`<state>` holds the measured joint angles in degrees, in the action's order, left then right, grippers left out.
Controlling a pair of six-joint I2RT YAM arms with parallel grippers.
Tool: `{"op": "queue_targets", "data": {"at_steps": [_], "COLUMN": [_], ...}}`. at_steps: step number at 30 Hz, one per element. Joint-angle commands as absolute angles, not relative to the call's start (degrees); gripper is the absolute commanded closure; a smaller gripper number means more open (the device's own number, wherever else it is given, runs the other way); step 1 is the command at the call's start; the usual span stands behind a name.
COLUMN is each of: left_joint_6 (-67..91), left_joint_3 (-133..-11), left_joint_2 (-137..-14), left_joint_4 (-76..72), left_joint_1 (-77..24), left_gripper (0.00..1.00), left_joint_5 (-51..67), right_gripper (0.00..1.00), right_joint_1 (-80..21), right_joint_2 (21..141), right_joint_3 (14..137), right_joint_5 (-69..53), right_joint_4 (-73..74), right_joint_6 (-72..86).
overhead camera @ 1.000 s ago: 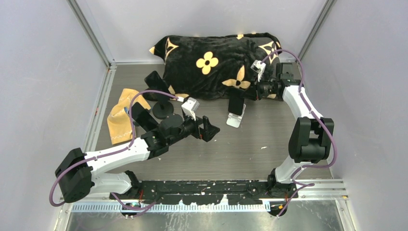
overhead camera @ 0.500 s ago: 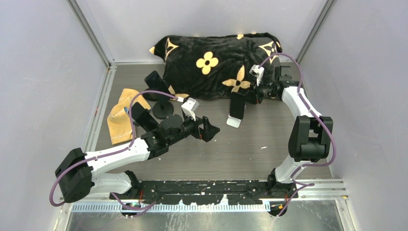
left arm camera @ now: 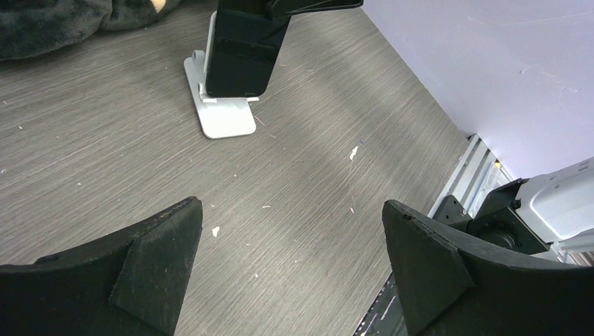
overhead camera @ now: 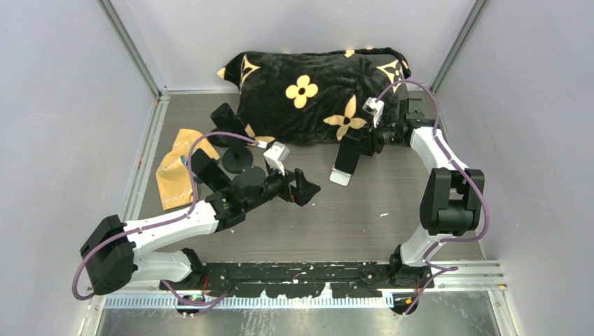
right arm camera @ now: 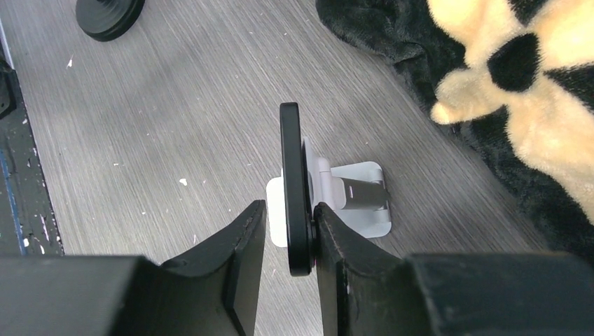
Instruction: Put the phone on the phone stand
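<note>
Black fingers (right arm camera: 242,245) of the right claw (right arm camera: 288,213) are straddling the phone (right arm camera: 295,175) edge-on and parted a little, no longer pinching it: 1 finger is touching the phone's back, while the other is standing just off its face with a sliver of gap showing. The phone is leaning against the white phone stand (right arm camera: 361,192), and in the left wrist view its lower edge is sitting on the stand's front lip, so the placing looks done and the step in hand is the release. The next move is calling for the jaws to part further on both sides and for the claw to back away along the phone's plane, without dragging it off the lip. The left claw (left arm camera: 291,210) is hanging wide open, holding nothing, over the grey worktop (left arm camera: 315,161) near the stand.
</note>
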<state>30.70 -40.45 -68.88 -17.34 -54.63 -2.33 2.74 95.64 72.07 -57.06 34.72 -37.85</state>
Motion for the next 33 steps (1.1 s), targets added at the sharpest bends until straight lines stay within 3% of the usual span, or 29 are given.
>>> {"op": "queue_targets", "data": {"at_steps": [1, 10, 18, 28, 33], "left_joint_6": [31.02, 31.54, 31.55, 31.72, 31.73], "left_joint_3": [-40.61, -40.69, -40.74, -40.95, -41.21], "left_joint_2": [-68.93, -69.24, -69.24, -69.41, -69.67], "left_joint_4": [-21.18, -21.49, -21.62, -21.54, -21.53], "left_joint_1": [-54.49, -54.49, -54.49, -54.49, -54.49], "left_gripper": [0.00, 0.00, 0.00, 0.00, 0.00], "left_joint_5": [-2.23, -1.84, -1.68, -1.59, -1.49], "right_gripper": [0.62, 0.50, 0.50, 0.67, 0.83], "right_joint_1": [2.81, 2.90, 3.08, 3.08, 3.08], "right_joint_2": [94.66, 95.08, 95.99, 98.67, 100.18], "right_joint_3": [72.21, 75.89, 79.57, 82.02, 84.50], "right_joint_5": [-57.26, -55.73, -56.10, -57.62, -58.56], "right_joint_4": [35.31, 35.33, 37.44, 41.27, 45.36], "right_joint_6": [-38.34, -35.89, -35.51, -36.65, -39.54]}}
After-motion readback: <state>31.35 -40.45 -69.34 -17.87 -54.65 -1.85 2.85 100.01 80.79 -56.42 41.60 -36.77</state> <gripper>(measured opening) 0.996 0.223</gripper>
